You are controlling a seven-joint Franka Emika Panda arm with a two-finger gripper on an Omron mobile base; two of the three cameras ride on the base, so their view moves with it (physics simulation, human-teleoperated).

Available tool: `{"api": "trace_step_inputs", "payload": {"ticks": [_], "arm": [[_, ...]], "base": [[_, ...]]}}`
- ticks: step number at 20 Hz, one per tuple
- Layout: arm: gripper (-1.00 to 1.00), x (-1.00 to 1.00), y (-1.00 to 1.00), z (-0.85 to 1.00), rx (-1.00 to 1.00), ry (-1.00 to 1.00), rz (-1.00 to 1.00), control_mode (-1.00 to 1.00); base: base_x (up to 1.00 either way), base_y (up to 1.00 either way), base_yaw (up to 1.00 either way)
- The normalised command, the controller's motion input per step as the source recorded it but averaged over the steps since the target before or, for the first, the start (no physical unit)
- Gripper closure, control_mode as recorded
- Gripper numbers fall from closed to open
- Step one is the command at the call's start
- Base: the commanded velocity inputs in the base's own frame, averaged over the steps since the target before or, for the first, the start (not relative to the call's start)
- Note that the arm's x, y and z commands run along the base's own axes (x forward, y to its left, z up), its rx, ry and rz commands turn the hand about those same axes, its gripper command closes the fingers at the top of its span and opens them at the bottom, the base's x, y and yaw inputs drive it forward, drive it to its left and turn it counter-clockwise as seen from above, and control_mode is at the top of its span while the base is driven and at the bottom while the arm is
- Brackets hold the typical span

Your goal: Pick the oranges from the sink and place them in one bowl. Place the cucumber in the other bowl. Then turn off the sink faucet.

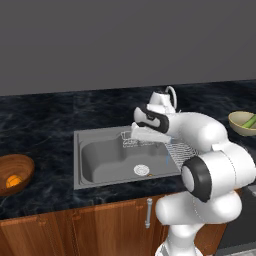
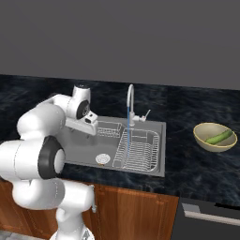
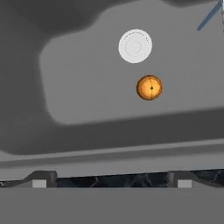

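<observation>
Dark marbled table [image 1: 45, 125] w/ wood cabinet fronts below carries the sink [image 1: 107, 162], set against a plain grey wall. We see the white arm reaching over the basin; its pincer [image 3: 109, 183] hangs above the sink's near rim, tips apart, nothing btwn them. One orange [image 3: 149, 87] lies on the basin floor just beside the round drain [image 3: 135, 46]. A second orange [image 1: 13, 180] sits in the brown wooden bowl [image 1: 22, 165] at the table's left end. Cucumber [image 2: 219, 138] rests in the olive-yellow bowl [image 2: 206, 140], well to the right of the sink. Faucet [image 2: 130, 101] arches over the wire basket [image 2: 138, 150]; we note a thin blue water stream [image 2: 128, 131] running.
</observation>
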Motion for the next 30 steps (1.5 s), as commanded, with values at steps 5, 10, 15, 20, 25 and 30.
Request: {"api": "trace_step_inputs", "payload": {"ticks": [5,10,15,20,25,30], "arm": [[-1.00,0.30,0.00,0.00,0.00,0.06,0.00,-1.00],[-1.00,0.26,0.00,-0.15,0.00,0.00,0.00,-1.00],[-1.00,0.13,-0.04,-0.36,-0.01,0.00,0.00,-1.00],[-1.00,0.02,-0.01,-0.13,0.00,0.00,0.00,-1.00],[-1.00,0.00,0.00,0.00,0.00,0.00,0.00,-1.00],[-1.00,0.00,0.00,0.00,0.01,0.00,0.00,-1.00]], "base": [[0.00,0.00,0.00],[0.00,0.00,0.00],[0.00,0.00,0.00],[0.00,0.00,0.00],[0.00,0.00,0.00],[0.00,0.00,0.00]]}}
